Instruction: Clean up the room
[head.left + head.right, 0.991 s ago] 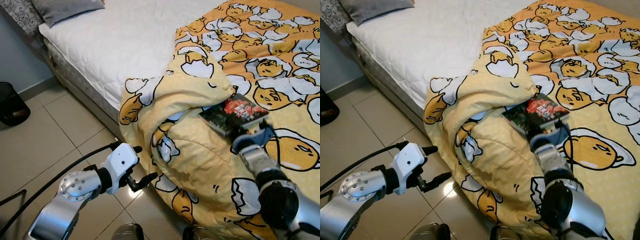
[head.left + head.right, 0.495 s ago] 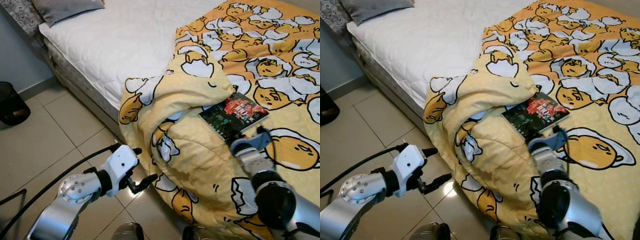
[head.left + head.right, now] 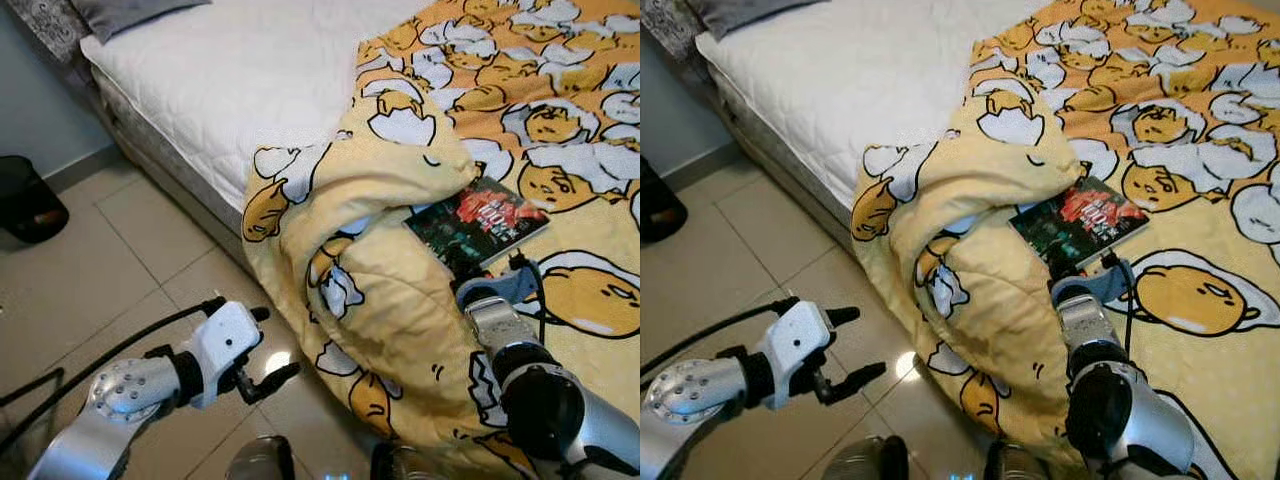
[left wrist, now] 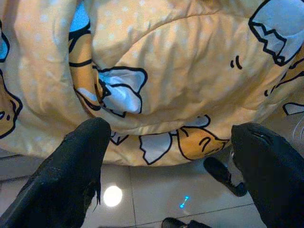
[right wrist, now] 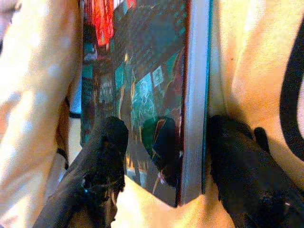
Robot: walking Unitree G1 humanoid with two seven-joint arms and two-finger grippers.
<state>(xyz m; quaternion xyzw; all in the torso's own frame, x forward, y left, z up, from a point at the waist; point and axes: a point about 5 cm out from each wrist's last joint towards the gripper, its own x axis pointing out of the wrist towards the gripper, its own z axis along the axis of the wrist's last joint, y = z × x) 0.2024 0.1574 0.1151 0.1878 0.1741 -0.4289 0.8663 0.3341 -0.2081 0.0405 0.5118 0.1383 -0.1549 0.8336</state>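
A dark book (image 3: 478,222) with a red and teal cover lies flat on the yellow egg-print blanket (image 3: 400,300), which is bunched up at the edge of the bed. My right gripper (image 3: 470,272) is at the book's near corner. In the right wrist view it stands open (image 5: 166,156), one finger (image 5: 102,161) over the cover and the other (image 5: 242,166) on the blanket beside the book's edge (image 5: 194,118). My left gripper (image 3: 272,345) hangs open over the floor tiles, pointing at the drooping blanket fold (image 4: 166,71).
The bare white mattress (image 3: 230,70) runs off to the far left with a grey pillow (image 3: 130,12) at its head. A black bin (image 3: 25,195) stands on the tiled floor (image 3: 110,270) at the left. A black cable (image 3: 110,350) trails from my left arm.
My right gripper has come down a little at the book's edge. The view has tilted slightly, so my left arm looks a bit lower. The book has not moved.
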